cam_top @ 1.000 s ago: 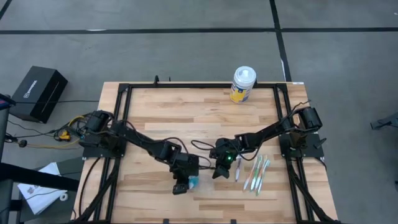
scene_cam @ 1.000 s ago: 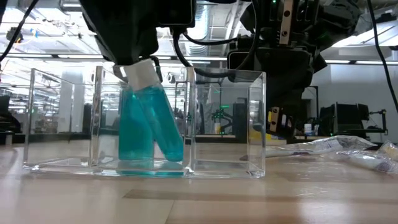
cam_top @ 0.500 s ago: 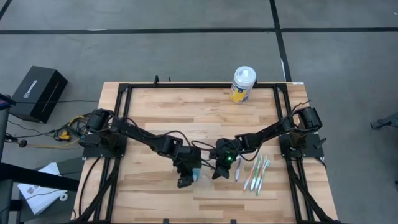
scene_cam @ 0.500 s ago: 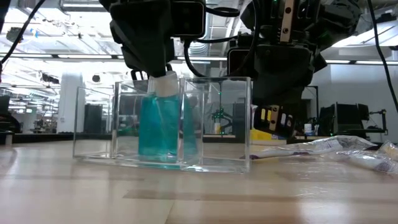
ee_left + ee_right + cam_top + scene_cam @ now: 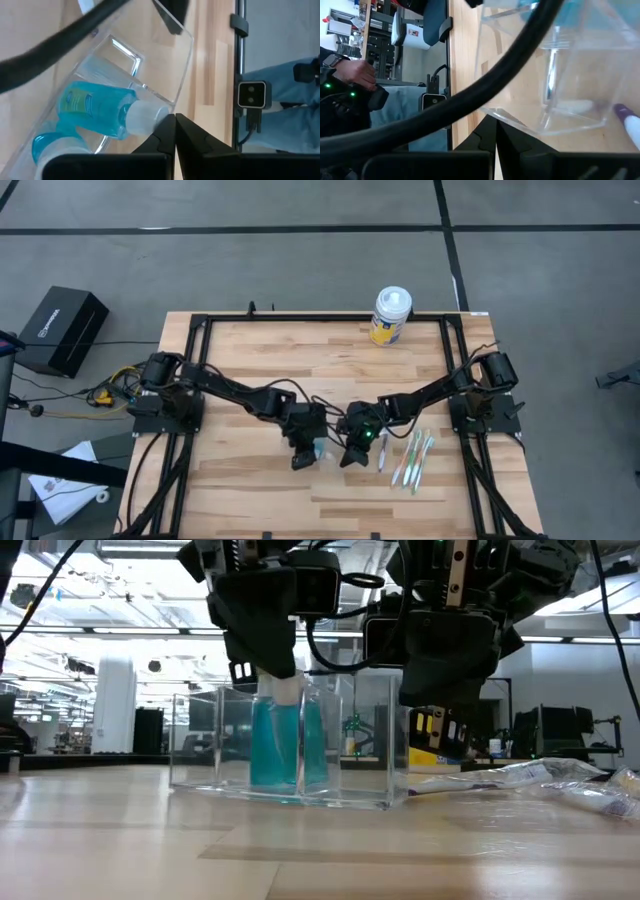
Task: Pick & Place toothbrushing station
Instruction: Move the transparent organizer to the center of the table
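Observation:
A clear plastic organizer point(image 5: 300, 755) with several compartments stands on the table and holds two teal bottles with white caps point(image 5: 285, 740). My left gripper point(image 5: 303, 460) comes down on it from above, shut on its wall. My right gripper point(image 5: 350, 458) is shut just to the organizer's right, its tips by the organizer's lower edge point(image 5: 510, 120). Several slim toothbrushes point(image 5: 415, 458) lie on the table right of my right gripper, and one with a purple end point(image 5: 626, 117) lies nearer the organizer. A clear plastic bag point(image 5: 530, 775) lies at the right. My left gripper pinches the organizer's thin upper wall point(image 5: 176, 95) between its fingers, one inside beside a bottle's white cap point(image 5: 145, 115) and one outside. The fingers point down from above. The organizer's base stays on the table. My right gripper: I cannot tell whether it touches the organizer.
A white-and-yellow canister point(image 5: 391, 315) stands at the table's far edge. Black frame rails point(image 5: 200, 380) run along the table's sides. A person point(image 5: 355, 80) sits beyond the table in the right wrist view. Bare wood lies near the front edge.
My left gripper has gone toward the table's right edge and a little toward the far edge, toward my right gripper. It has dragged the organizer along the table and turned it. The tilted bottle inside now stands more upright.

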You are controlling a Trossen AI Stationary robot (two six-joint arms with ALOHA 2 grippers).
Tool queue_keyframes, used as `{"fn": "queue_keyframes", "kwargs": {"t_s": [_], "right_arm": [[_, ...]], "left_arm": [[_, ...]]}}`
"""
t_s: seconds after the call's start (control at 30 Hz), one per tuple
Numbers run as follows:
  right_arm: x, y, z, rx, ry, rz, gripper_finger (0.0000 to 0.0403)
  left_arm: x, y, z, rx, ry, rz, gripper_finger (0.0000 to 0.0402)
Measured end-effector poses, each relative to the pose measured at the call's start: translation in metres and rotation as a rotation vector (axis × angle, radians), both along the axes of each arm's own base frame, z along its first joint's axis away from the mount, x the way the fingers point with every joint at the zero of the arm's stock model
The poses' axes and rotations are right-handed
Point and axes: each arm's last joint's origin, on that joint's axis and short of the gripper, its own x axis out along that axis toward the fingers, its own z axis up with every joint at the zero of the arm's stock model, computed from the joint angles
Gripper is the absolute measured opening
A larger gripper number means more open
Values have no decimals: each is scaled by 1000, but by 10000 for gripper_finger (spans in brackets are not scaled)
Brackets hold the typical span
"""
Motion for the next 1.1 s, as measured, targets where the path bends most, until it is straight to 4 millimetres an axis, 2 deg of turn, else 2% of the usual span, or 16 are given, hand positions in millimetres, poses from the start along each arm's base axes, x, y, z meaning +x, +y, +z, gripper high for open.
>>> {"fn": "queue_keyframes", "kwargs": {"t_s": [0.23, 0.63, 0.93, 1.1], "right_arm": [[0, 0, 1, 1, -8, 1, 0], [2, 0, 2, 1, -38, 8, 0], [2, 0, 2, 1, -37, 8, 0], [2, -2, 2, 3, -37, 3, 0]], "left_arm": [[3, 12, 1, 4, -5, 35, 3], [14, 39, 14, 35, -61, 93, 3], [14, 39, 14, 33, -61, 91, 3], [14, 45, 14, 41, -67, 97, 3]]}}
